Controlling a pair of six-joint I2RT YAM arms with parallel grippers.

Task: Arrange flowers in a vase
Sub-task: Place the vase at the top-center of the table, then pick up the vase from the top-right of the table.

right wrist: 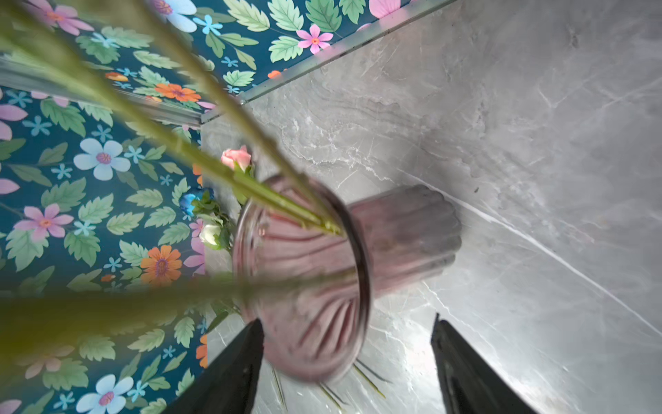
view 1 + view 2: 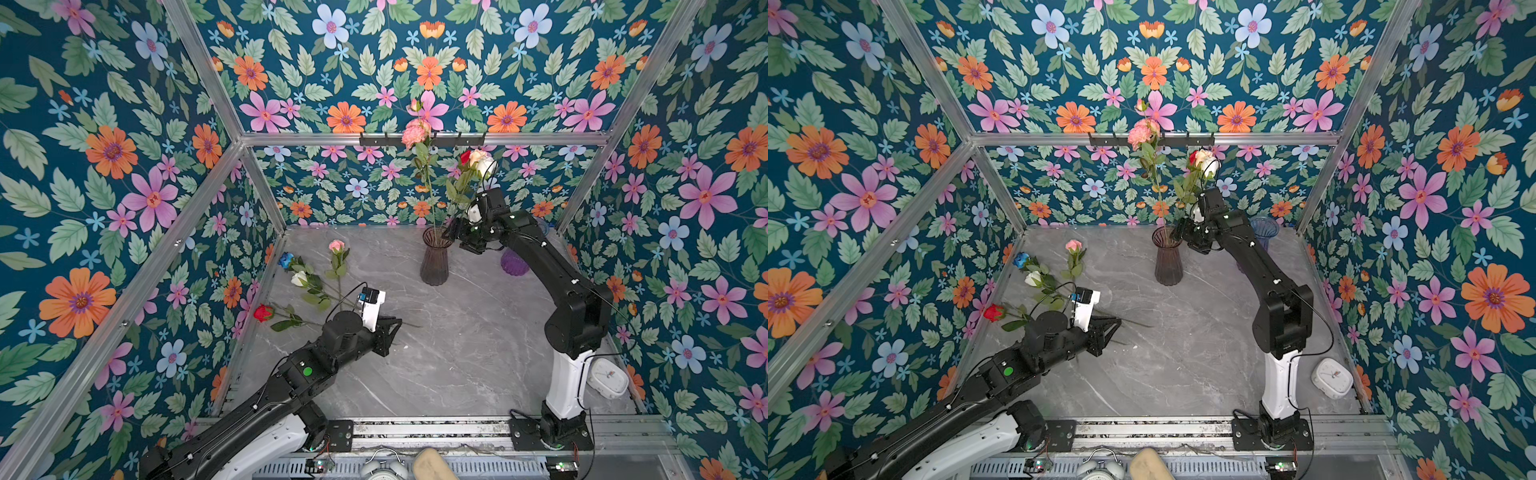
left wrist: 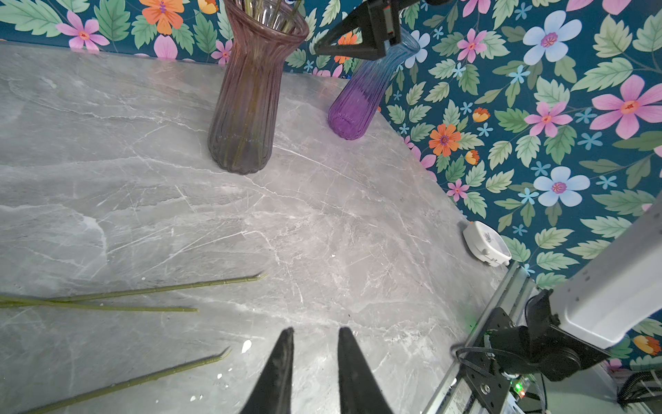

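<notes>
Four flowers are seen lying on the table [image 2: 457, 353] near the side wall [image 2: 249, 266] on the left: a blue rose [image 2: 286, 260], a white rose [image 2: 299, 278], a pink rose [image 2: 336, 246] and a red rose [image 2: 263, 312]. Their blooms are turned to that wall, and their long stems [image 3: 157, 288] are pointed toward the middle of the table. The stem ends are found just beside the left gripper [image 3: 316, 333], to one side of it and not between its fingers. These fingers are only narrowly parted, and nothing is held by them.

A frilly pink bloom [image 2: 415, 133] and some roses are already stood in the vase [image 2: 435, 259] at the back. The right gripper [image 1: 346, 322] is seen at the vase mouth, spread wide and empty. The lying stems are judged much nearer to the left arm.
</notes>
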